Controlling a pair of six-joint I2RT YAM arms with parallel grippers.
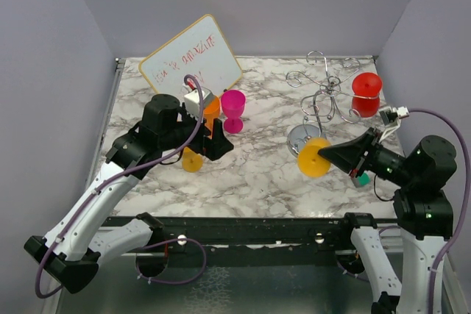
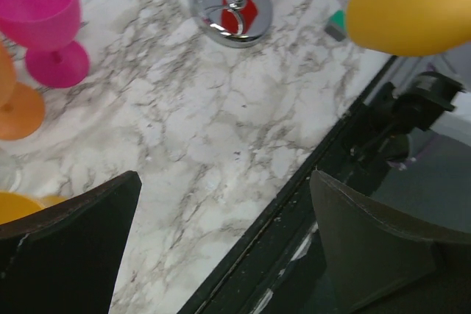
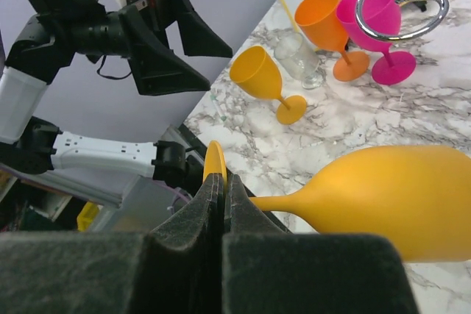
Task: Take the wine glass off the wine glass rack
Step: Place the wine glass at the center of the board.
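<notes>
Right fingers clamped on the foot of the yellow wine glass, held sideways above the marble table, off the wire rack and near its round base. Left fingers spread wide, gripping nothing. Red glass hanging on the rack, pink glass and orange glass standing close to the left fingers

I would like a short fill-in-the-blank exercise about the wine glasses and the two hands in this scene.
1. The right hand holds a ____ wine glass by its foot.
2. The jaws of the left hand stand ____.
3. The hanging glass on the wine glass rack is ____.
4. The pink wine glass stands ____ on the table.
Missing words: yellow; open; red; upright.
</notes>
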